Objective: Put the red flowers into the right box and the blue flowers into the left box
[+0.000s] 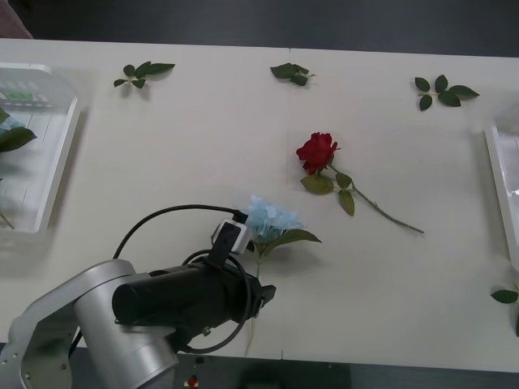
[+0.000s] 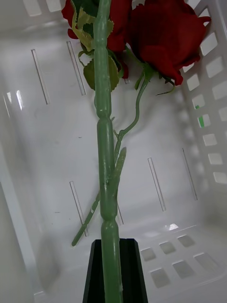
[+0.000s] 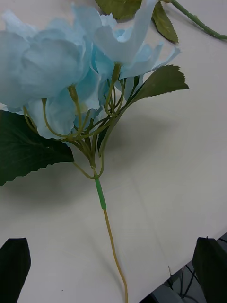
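Note:
One blue flower lies on the table near the front edge, its thin stem running toward that edge between the open fingers of my left gripper. That gripper hovers low just in front of the flower head. A red flower lies on the table right of centre, stem pointing right. My right gripper is shut on the thick green stem of a red flower, held over the floor of the right box. Another red flower lies in that box. The left box holds green leaves.
Loose green leaf sprigs lie along the table's far side, and another sprig sits at the right edge. The right box sits at the table's right edge. My left arm's cable loops above the table.

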`<state>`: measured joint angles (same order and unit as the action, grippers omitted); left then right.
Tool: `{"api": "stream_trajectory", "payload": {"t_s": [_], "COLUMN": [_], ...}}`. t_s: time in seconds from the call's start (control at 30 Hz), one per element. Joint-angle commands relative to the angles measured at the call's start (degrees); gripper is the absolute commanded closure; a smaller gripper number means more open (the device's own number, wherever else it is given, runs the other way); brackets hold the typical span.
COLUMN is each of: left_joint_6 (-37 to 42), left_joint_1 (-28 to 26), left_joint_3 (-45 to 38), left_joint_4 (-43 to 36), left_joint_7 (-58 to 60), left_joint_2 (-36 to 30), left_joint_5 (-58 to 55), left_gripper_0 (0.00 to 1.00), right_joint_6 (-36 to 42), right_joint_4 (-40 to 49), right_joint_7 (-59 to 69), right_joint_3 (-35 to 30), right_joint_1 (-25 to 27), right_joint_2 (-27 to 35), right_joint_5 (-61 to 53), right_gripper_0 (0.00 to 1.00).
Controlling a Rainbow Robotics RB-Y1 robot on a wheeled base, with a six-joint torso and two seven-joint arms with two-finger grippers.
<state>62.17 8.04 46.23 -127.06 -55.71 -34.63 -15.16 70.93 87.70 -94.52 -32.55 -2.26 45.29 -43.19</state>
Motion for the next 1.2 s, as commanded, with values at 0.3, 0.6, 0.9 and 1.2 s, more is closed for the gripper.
{"api": "stream_trajectory", "payload": {"t_s": [0.3, 0.6, 0.9, 1.2], "left_joint_6": [-5.92, -7.59, -7.59, -7.76], "left_joint_1": [4.79, 7.69, 8.75, 10.24], "left_joint_3": [2.73, 4.75, 5.36, 6.94], "left_joint_4": [11.84, 16.32, 16.94, 17.46], "left_joint_7": [0.52, 2.01, 3.33, 4.91], "left_joint_2": [7.12, 7.73, 7.47, 6.24], "left_joint_5": [-0.49, -0.57, -0.66, -0.66], "left_gripper_0": [0.0, 0.0, 0.0, 0.79], "right_joint_6": [-5.71, -2.9, 10.72, 25.84], "right_joint_4": [-0.78, 3.09, 14.78, 21.19], "right_joint_7": [-0.14, -1.37, -1.63, -3.21], "right_joint_3": [2.84, 5.92, 8.64, 10.49], "right_joint_1": [0.68, -0.73, -3.54, -11.72], "right_joint_2": [3.05, 3.05, 0.94, -5.21], "right_joint_5": [1.44, -0.49, -2.07, -2.25], "right_gripper_0": [0.02, 0.0, 0.0, 0.0]}}
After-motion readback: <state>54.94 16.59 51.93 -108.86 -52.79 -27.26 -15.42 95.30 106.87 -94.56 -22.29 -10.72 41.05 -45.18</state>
